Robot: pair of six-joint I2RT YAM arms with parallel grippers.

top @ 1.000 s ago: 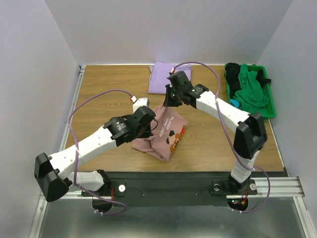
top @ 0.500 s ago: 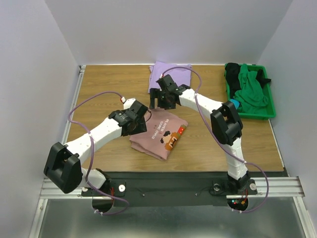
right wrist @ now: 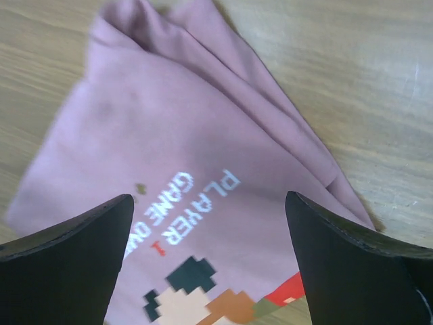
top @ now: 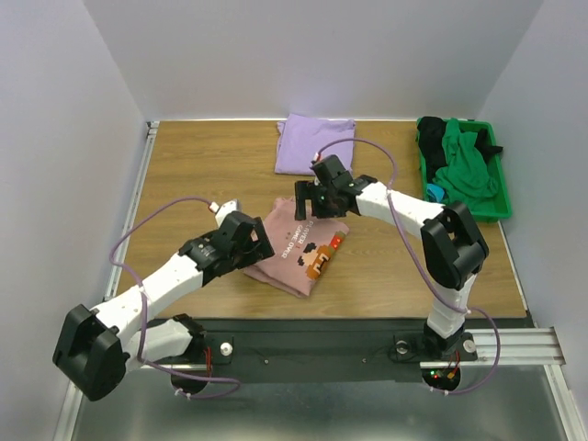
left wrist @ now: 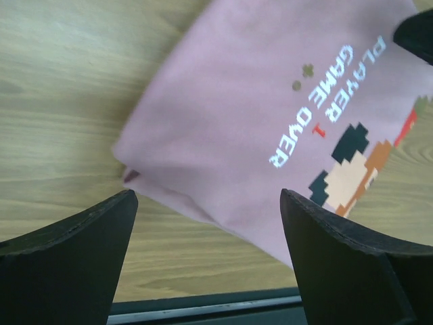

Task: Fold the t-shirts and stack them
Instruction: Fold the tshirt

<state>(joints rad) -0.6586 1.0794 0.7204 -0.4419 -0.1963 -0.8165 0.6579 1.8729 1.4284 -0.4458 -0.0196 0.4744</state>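
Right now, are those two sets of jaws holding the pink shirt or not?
Left gripper: jaws open, holding nothing, just above the pink t-shirt.
Right gripper: jaws open, holding nothing, over the same shirt.

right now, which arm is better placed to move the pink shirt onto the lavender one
Probably right: the right gripper hangs open over the pink shirt's far edge, nearest the lavender shirt; the left gripper is at its near-left side.
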